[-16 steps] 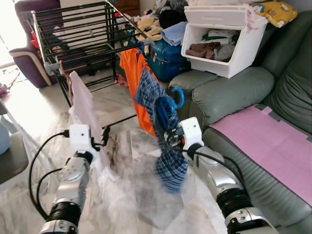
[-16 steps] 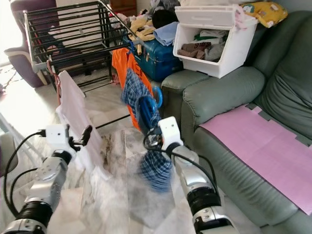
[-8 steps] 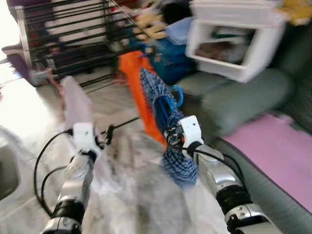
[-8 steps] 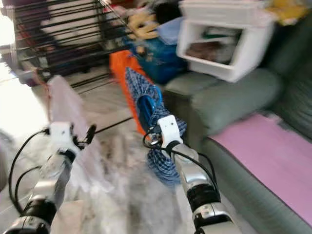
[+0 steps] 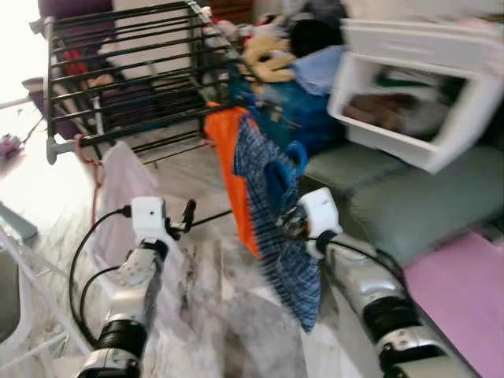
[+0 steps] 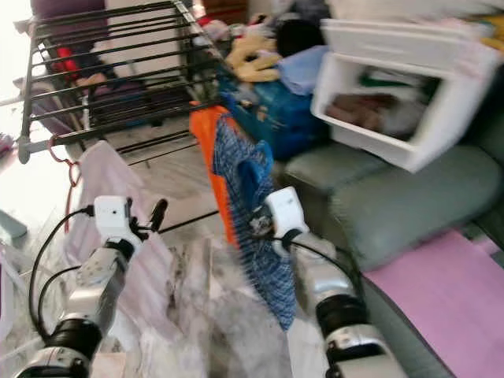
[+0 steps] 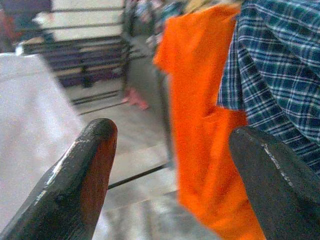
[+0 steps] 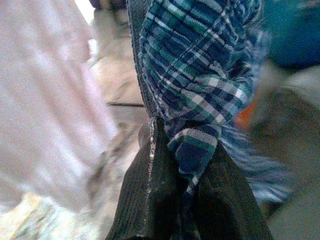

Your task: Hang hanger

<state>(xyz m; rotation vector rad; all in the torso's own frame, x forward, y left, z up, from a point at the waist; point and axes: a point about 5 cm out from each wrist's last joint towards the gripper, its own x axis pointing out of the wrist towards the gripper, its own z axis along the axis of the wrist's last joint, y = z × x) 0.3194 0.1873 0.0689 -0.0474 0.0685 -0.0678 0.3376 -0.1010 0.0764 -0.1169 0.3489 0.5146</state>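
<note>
blue plastic shows through the folds of the checked shirt where we hold it, and that is the hanger, its hook curling up at the middle of the left eye frame. our right gripper is pinched shut on the bunched shirt cloth and hanger together; in the right wrist view the plaid sits squeezed between the two black fingers, with the rest of the shirt drooping toward the floor.

our left gripper hangs lower left of centre with its fingers spread wide and nothing between them, facing the orange garment and the pale pink cloth that hangs from the rack's near rail by a red hook.

what the next move turns on, as we judge it: the drying rack lies up and to the left of the right gripper, in the upper left of the frame, and its black bars run roughly left to right across the picture. the orange garment already hangs from the near bar, just behind and touching our shirt in the view. so the hanger's hook has to rise and travel up-left to clear that bar, opening turned to drop over it. the right arm carries the load and is the nearer to the spot beside the orange garment. the frame is blurred, so we cannot tell which way the hook's opening faces.
</note>
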